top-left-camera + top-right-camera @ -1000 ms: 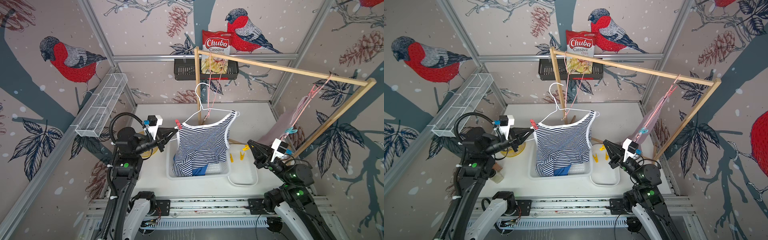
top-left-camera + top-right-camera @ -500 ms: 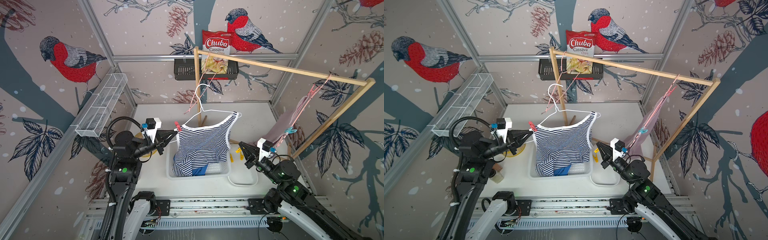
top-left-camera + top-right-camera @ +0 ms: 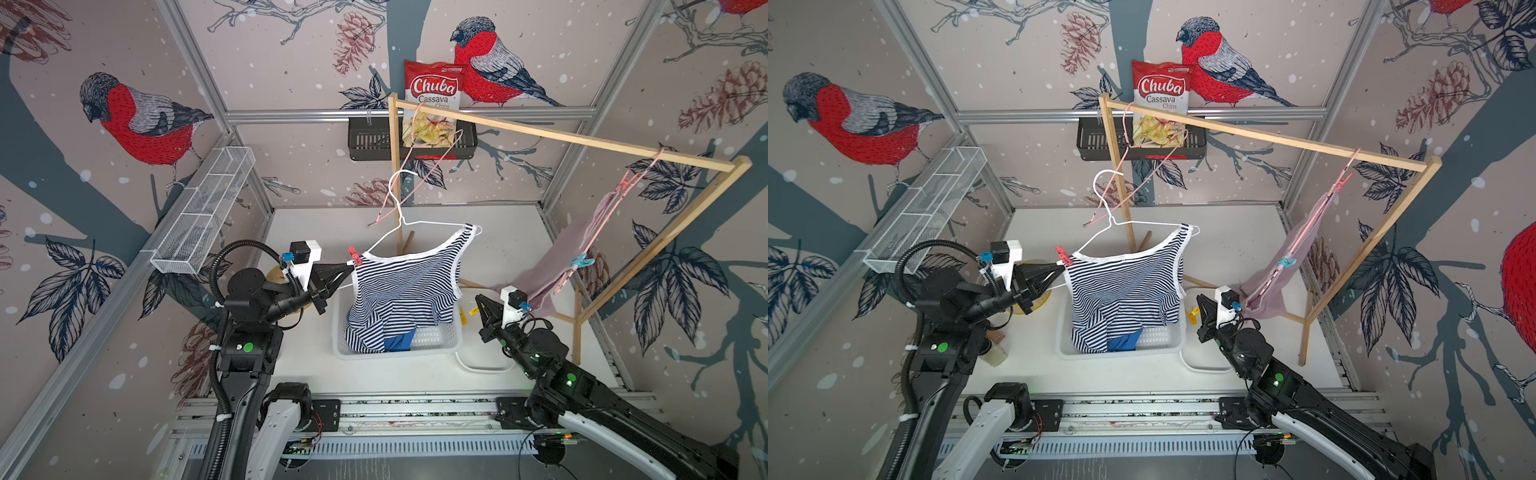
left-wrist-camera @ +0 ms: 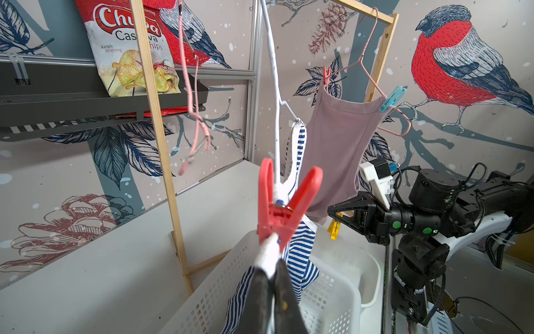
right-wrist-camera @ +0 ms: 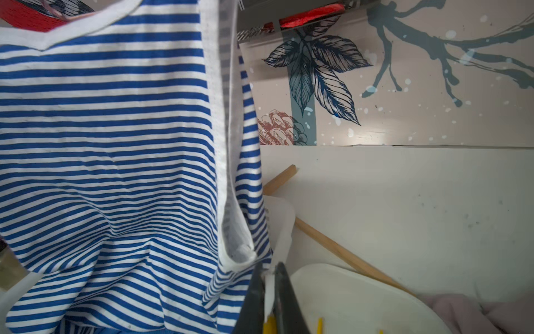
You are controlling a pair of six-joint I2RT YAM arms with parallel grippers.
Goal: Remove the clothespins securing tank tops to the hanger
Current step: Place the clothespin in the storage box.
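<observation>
The step in hand looked like the last pin on the striped tank top [image 3: 405, 291]. The left tool [image 3: 348, 269] was clenched on the end of the white hanger [image 3: 400, 216], holding it out over the basket [image 3: 399, 356]. The red clothespin [image 4: 284, 202] sat just above that tool's fingers, clamping the top's shoulder strap to the wire. The opposite shoulder showed no pin. The right tool [image 3: 478, 298] was closed, low beside the top's far hem and near the yellow clothespins [image 3: 462, 316] lying in the white tray [image 3: 486, 366] on the bench. As I judged it, the next move called for the right tool to open, cross to the red pin, squeeze its 2 splayed tails and draw it off while the left tool steadied the hanger. The loose fabric could swing or get caught. The mauve tank top [image 4: 338, 144] hung on a pink hanger [image 4: 372, 75] at the far end of the wooden rack [image 3: 561, 137], pinned by a teal clothespin [image 4: 393, 98] and a red-pink clothespin [image 4: 326, 75]. A blue top [image 3: 399, 343] lay in the basket under the striped hem. In the right wrist view, a pale sliver and a bit of yellow showed between that tool's fingers, and I could not tell whether they were gripped or merely behind. Whether the white hanger's hook rested on anything was also unclear.
</observation>
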